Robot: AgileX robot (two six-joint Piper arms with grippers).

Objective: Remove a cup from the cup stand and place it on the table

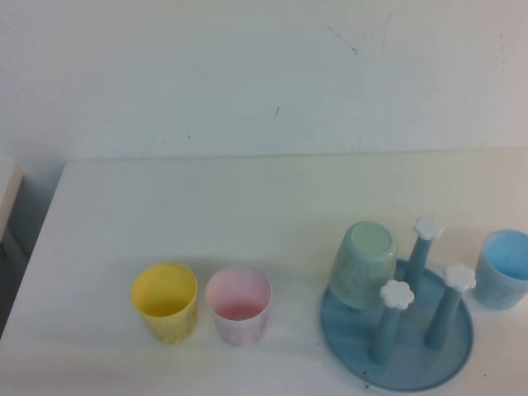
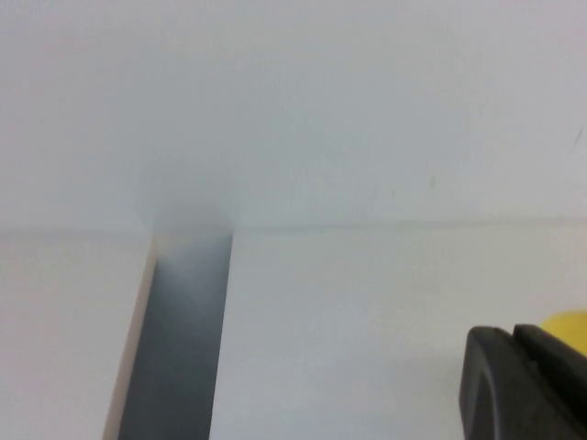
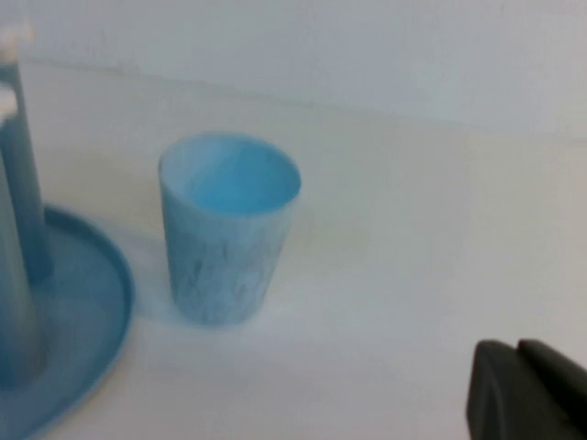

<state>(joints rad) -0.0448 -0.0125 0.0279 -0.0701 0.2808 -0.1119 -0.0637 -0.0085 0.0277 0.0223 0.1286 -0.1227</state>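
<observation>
The pale mint-green cup (image 1: 363, 264) hangs upside down, tilted, on a peg of the round blue cup stand (image 1: 429, 367) at the front right of the white table (image 1: 247, 206). Three other pegs with white flower caps (image 1: 398, 293) stand bare. Neither gripper shows in the high view. My left gripper (image 2: 514, 332) is shut and empty, well above the table's left part beside the yellow cup (image 2: 570, 326). My right gripper (image 3: 516, 346) is shut and empty, over bare table on the side of the light blue cup (image 3: 229, 225) away from the stand's rim (image 3: 87, 312).
A yellow cup (image 1: 165, 301) and a pink cup (image 1: 239, 304) stand upright at the front left. The light blue cup (image 1: 505, 268) stands upright right of the stand. A gap (image 2: 174, 339) separates the table from a neighbouring surface on the left.
</observation>
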